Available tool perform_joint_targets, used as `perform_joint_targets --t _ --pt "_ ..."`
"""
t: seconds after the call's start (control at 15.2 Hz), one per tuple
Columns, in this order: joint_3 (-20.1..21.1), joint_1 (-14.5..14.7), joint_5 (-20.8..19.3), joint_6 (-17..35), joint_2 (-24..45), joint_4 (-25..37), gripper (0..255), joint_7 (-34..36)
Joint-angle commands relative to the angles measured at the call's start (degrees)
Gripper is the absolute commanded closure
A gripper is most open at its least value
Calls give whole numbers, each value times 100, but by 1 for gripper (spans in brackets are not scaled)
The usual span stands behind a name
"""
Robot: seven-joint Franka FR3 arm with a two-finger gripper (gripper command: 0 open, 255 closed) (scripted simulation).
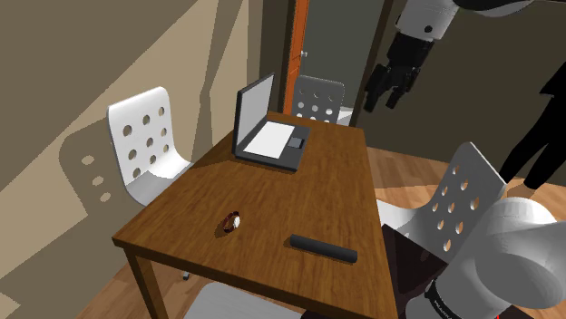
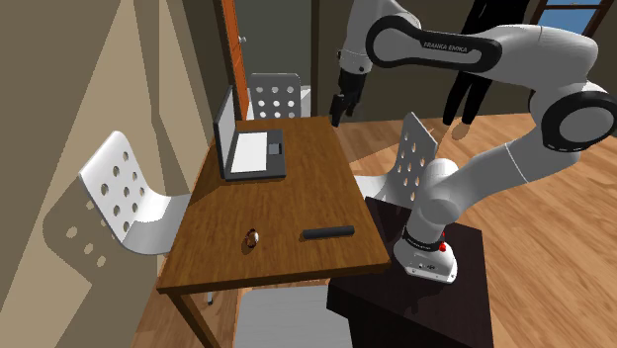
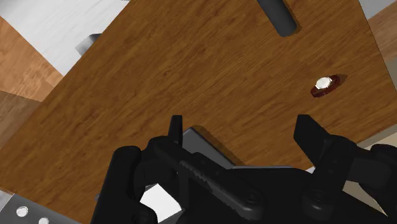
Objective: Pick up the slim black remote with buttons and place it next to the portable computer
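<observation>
the all-black two-finger gripper (image 1: 383, 101) hung high above the far end of the dark brown wooden table (image 1: 299, 195), near the open grey laptop with a pale panel on its base (image 1: 270, 138). in the wrist view its jaws stood wide apart, with nothing between them but tabletop far below. the slim black bar-shaped remote (image 1: 323, 248) lay flat near the table edge closest to the stand, well apart from both the laptop and the gripper. its buttons could not be made out. a small dark reddish-brown oval object with a white centre (image 1: 232, 221) sat near the remote, toward the shoulder view's left of it, not touching.

the task looked barely begun, as the remote was not yet grasped. the remote was thin and lay flat, so the fingers would need to straddle its narrow width. lined up along its length instead, they would likely close on nothing or press into the wood. it also rested close to the table's edge, so a stray nudge from a fingertip could push it off. a descent that drifted toward the oval object could knock that aside. in the placing, a low carry could clip the laptop's raised screen. the white perforated chair (image 1: 467, 195) beside the stand crowded the arm's route down.
</observation>
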Motion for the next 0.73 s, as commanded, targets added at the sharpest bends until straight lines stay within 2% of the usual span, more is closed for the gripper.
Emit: perform_joint_targets --t 0.0,0.66 --pt "0 0 0 0 0 0 0 0" --pt "-31 548 167 1374 3 -1729 0 -784"
